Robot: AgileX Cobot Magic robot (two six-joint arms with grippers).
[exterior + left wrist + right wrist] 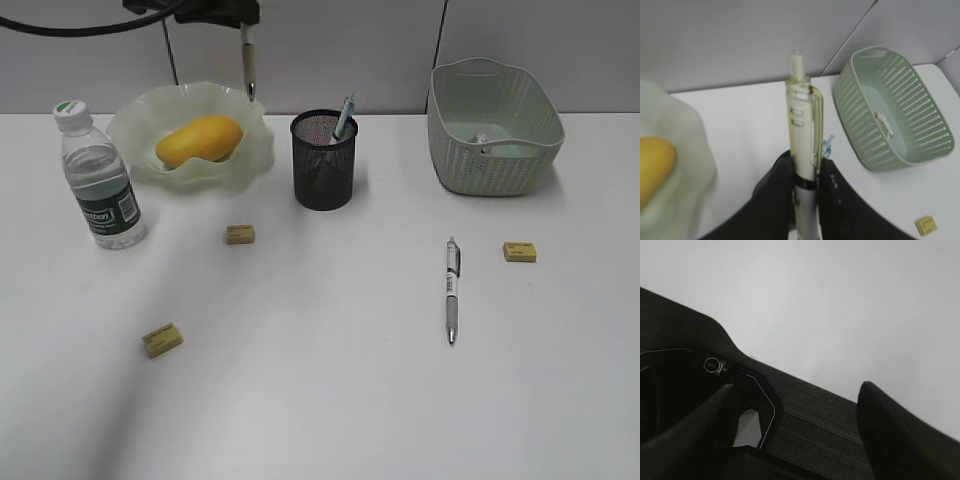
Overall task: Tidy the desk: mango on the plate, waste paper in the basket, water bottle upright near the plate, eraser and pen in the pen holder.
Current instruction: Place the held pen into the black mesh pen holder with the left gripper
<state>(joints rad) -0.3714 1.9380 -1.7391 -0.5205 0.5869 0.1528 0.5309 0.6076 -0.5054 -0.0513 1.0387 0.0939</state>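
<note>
The left arm's fingers (782, 200) pinch a pen (802, 140), held high over the table behind the plate (135, 125). It should travel right until plumb above the pen holder (323, 160), then lower before letting go. The right arm's fingers (880, 425), spread wide, hold nothing.

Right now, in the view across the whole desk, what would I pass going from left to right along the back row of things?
Water bottle → plate with the mango → black pen holder → green basket.
</note>
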